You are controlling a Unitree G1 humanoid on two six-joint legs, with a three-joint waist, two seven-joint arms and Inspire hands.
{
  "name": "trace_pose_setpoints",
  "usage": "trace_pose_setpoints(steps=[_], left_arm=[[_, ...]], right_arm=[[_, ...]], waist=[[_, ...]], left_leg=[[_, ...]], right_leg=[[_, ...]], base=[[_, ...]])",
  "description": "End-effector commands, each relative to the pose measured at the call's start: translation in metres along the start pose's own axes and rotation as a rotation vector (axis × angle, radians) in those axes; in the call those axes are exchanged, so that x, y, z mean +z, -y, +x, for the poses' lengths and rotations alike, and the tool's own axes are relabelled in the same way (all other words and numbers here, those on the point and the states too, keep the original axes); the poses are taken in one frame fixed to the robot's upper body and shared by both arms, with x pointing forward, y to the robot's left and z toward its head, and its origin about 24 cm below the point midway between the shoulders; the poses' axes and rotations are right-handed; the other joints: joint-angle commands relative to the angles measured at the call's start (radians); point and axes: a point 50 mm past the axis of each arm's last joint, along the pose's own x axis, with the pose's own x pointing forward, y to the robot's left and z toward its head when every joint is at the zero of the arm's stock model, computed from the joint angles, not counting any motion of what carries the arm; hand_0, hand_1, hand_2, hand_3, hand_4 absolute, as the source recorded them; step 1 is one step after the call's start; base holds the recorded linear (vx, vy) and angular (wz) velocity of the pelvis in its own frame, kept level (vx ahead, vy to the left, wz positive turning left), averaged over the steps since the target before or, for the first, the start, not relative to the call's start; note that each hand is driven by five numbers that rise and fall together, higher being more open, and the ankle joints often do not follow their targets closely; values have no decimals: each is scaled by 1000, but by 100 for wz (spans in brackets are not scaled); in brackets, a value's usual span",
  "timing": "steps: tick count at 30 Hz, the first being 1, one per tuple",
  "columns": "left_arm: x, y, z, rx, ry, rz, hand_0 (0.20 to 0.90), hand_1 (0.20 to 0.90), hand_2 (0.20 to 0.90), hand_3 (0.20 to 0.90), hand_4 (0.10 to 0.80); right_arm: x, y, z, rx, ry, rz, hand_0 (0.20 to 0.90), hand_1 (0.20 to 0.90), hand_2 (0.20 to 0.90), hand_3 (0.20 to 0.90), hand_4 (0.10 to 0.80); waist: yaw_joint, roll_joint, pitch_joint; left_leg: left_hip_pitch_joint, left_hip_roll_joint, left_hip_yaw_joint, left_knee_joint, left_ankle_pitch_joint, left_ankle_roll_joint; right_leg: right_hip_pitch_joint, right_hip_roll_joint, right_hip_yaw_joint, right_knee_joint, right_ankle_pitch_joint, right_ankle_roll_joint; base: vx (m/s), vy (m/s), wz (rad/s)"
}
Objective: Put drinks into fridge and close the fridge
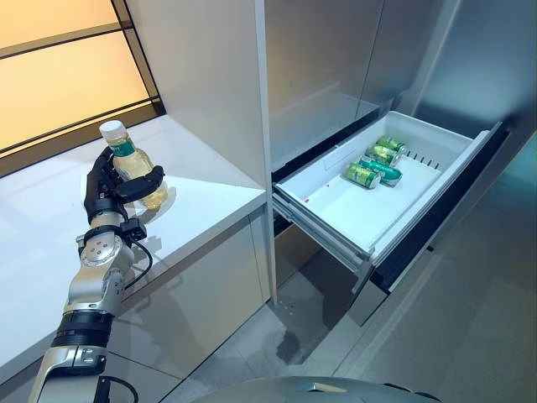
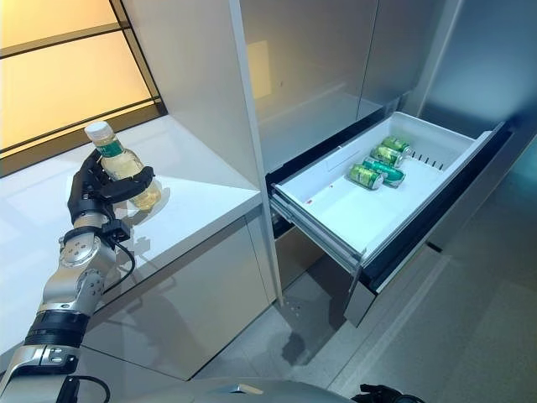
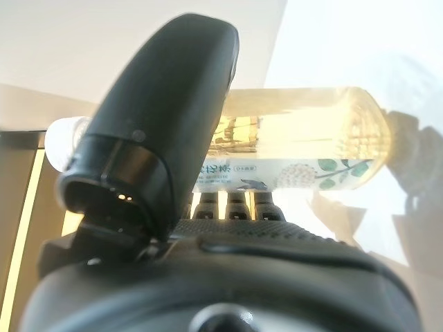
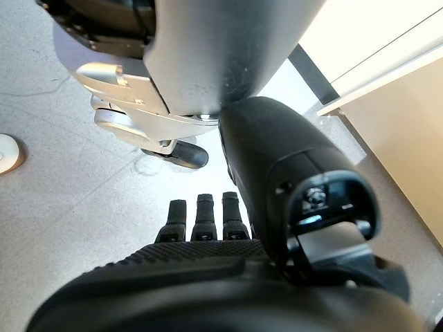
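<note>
Our left hand is open round the bottle on the surface, well apart from the open drawer holding cans; a loose hold risks dropping it. Right hand hangs relaxed, empty

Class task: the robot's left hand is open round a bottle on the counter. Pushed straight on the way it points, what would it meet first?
Probably the window behind the white counter; depth is unclear.
</note>
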Motion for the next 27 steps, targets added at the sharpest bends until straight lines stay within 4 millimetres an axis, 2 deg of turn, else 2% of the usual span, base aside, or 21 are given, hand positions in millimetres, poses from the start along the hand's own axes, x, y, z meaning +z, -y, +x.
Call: trace_pose_setpoints(steps=[1,2,14,18,22,23,24,25,27], left_arm=[[83,11,26,11,352,-123,396,396,396,313,213],[84,11,27,14,356,-127,300,300,300,200,100],[94,12,27,34,423,-157,300,300,300,200,100],[97,13,27,29,446,-160,300,300,300,200,100],[106,17,25,-4,473,-155,300,300,300,200,100],[107,17,25,-6,474,-155,300,300,300,200,100],[109,19,24,-16,479,-152,300,300,300,200,100],[113,23,23,-38,486,-150,300,300,300,200,100],[115,27,21,-56,495,-150,300,300,300,200,100]], right_arm=[[11,-20,2,92,13,-84,900,900,900,900,800],[11,-20,2,93,13,-85,900,900,900,900,800],[12,-20,2,93,14,-89,900,900,900,900,800],[11,-19,2,84,18,-172,900,900,900,900,800],[24,-21,1,116,62,-551,900,900,900,900,800],[26,-21,1,114,69,-573,900,900,900,900,800],[30,-24,0,133,83,-674,900,900,900,900,800],[43,-30,-3,156,130,-790,900,900,900,900,800],[57,-37,-6,173,181,-865,900,900,900,900,800]], waist=[[-5,-22,-21],[-6,-22,-21],[-12,-23,-23],[-11,-24,-25],[-1,-29,-24],[-1,-29,-24],[2,-30,-24],[8,-33,-23],[11,-34,-20]], left_leg=[[41,-68,-14,6,-122,56],[41,-68,-13,6,-122,55],[42,-69,-12,6,-123,55],[41,-68,-10,6,-123,54],[38,-68,-13,6,-123,52],[38,-68,-13,6,-123,52],[38,-68,-15,6,-124,51],[36,-67,-18,6,-123,49],[36,-68,-23,6,-122,49]], right_leg=[[-37,-1,93,23,21,47],[-37,-1,93,23,21,47],[-36,-1,96,22,23,47],[-37,-1,95,21,24,48],[-37,-4,90,17,23,49],[-37,-4,90,17,23,49],[-36,-5,88,16,23,49],[-35,-6,83,15,22,50],[-34,-7,79,15,23,50]], base=[[0,0,0],[0,0,0],[0,0,0],[0,0,0],[0,0,0],[0,0,0],[0,0,0],[0,0,0],[-15,-5,0]])
